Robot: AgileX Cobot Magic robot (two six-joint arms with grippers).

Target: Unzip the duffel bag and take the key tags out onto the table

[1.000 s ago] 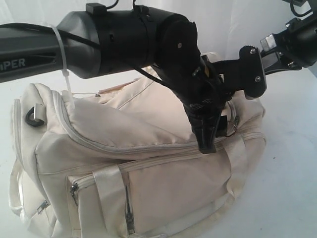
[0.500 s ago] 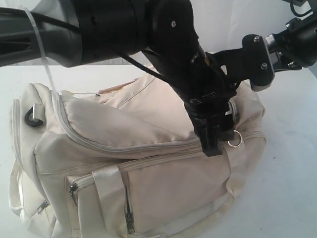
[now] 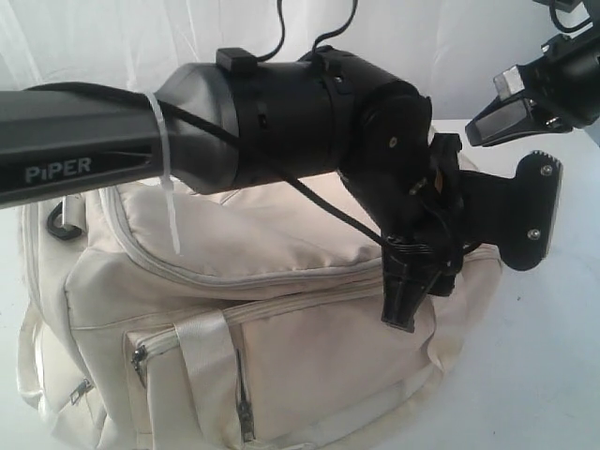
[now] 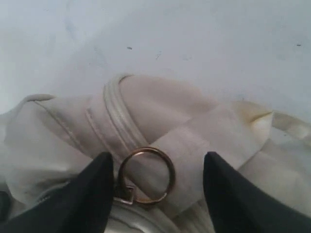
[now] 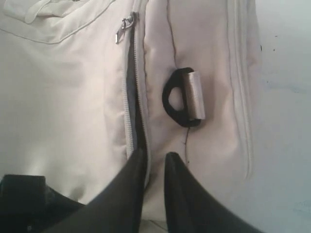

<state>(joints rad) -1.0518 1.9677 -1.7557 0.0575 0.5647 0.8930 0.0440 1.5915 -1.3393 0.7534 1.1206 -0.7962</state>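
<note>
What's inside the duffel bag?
The duffel bag shows only a dark gap at a partly open zipper. Fabric covers the rest; no key tags visible.

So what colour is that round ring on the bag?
The ring is coppery gold; the left wrist view shows it best.

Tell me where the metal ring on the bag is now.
Left wrist view: the metal ring lies on the duffel bag, between the open fingers of the left gripper, next to a webbing strap.

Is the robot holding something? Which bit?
The right gripper holds nothing, its slightly parted fingers clear of the duffel bag. The left gripper, open around a metal ring, holds nothing.
</note>
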